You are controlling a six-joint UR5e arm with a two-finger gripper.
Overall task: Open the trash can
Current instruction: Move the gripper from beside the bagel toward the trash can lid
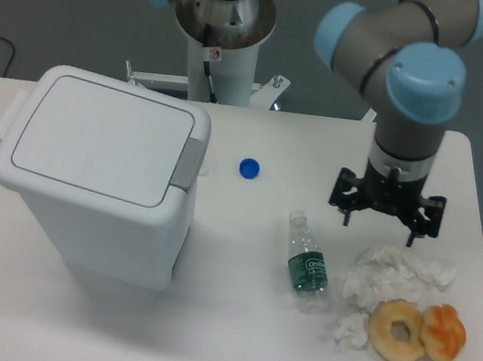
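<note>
So the trash can [99,175] sits at the left of the surface [223,344], lid flat down and shut, its grey push tab [189,161] facing right toward the open middle, which looks like the side a press would have to come from. Nothing touches it. Just right of the tab lies a blue bottle cap [248,169], and nearer the front a small plastic bottle [306,264] rests on its side. Further right there's a heap of crumpled tissue [388,275], with a bagel [399,331] and an orange pastry [444,332] touching each other at the near right corner.

The claw [385,212] hangs over the right half, well apart from the can, pointing straight down above the tissue's far edge. Its fingers are spread wide and hold nothing. The wrist is vertical, the blue-capped elbow joints folded above it. By my read, opening hasn't begun; the arm has the whole middle to cross.
</note>
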